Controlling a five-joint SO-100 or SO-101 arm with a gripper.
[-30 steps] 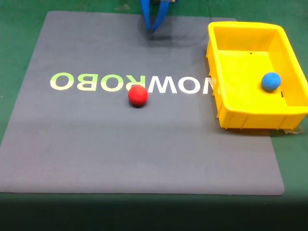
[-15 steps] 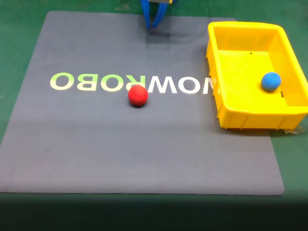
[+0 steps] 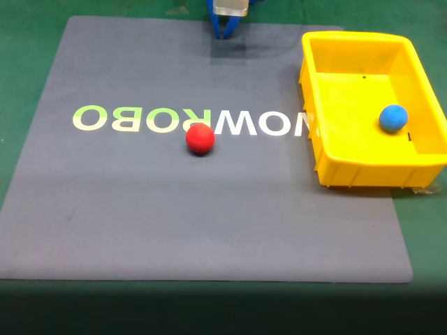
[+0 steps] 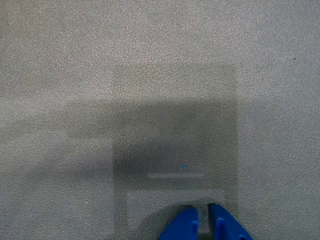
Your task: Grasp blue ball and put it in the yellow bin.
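In the fixed view the blue ball point(image 3: 393, 118) lies inside the yellow bin point(image 3: 349, 169), near its right wall; the red ball point(image 3: 200, 138) sits on the grey mat point(image 3: 140, 209), well apart; the gripper point(image 3: 225, 33) hangs at the mat's top edge, jaws narrow with a slim gap, empty, as the wrist view point(image 4: 203, 220) confirms.
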